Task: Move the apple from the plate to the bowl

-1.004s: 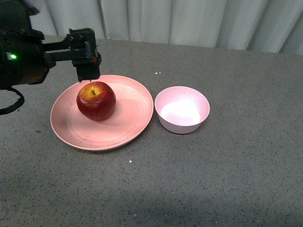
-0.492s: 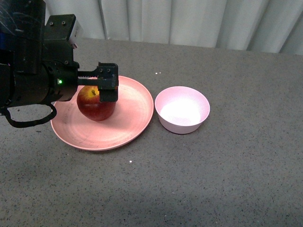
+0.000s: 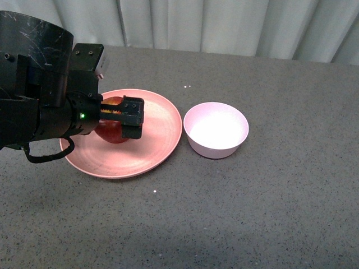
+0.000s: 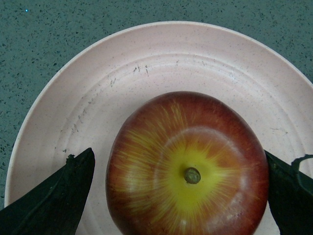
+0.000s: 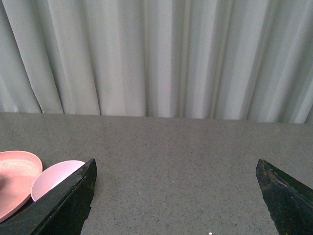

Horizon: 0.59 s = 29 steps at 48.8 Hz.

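Only the left wrist view shows the apple (image 4: 188,166) with its yellow stem patch, on the plate (image 4: 98,98) between the spread left claw (image 4: 176,156). The right claw (image 5: 176,169) gapes empty, the bowl (image 5: 56,178) in its sight.

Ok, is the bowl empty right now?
Empty. The bowl shows only its bare glossy inside; the apple sits on the plate.

Backdrop is a pale grey-white pleated curtain (image 3: 224,25) running across the whole top of the frame, meeting the far edge of a flat dark grey speckled surface (image 3: 269,213). Light's brightest mid-frame, with a dimmer shadow band along the bottom. A few tiny white specks (image 3: 154,191) dot it.
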### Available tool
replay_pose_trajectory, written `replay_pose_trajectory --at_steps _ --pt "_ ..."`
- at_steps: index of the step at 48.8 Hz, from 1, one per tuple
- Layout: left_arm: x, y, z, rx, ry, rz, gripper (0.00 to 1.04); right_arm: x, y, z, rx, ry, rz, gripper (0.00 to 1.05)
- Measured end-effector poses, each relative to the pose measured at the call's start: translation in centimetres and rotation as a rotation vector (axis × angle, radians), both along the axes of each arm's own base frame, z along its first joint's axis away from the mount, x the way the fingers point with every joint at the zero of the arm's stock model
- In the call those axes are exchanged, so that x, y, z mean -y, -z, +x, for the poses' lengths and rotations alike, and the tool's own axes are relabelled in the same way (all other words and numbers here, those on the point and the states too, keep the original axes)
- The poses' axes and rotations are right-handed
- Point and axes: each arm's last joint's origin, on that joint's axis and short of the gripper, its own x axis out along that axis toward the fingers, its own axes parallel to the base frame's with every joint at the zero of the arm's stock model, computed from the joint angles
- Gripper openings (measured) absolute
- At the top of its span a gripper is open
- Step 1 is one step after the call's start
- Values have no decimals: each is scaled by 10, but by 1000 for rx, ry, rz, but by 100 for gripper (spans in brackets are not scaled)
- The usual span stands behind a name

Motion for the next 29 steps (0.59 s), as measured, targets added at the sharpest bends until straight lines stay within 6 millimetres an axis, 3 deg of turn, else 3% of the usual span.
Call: replay_pose_trajectory --at_steps 3,7,10,16,23,29 --pt "0 1 0 -2 0 0 98 0 0 0 0 0 0 95" --pt "0 1 0 0 -1 -2 84 0 0 0 0 0 0 95" --pt "0 1 -1 2 -1 -3 80 0 0 0 0 0 0 95" --pt "2 -1 -3 6 3 -5 77 0 0 0 0 0 0 95" --pt "16 -19 -6 42 51 -39 77 0 0 0 0 0 0 95" --pt "45 -46 -7 108 140 -81 76 0 0 0 0 0 0 95"
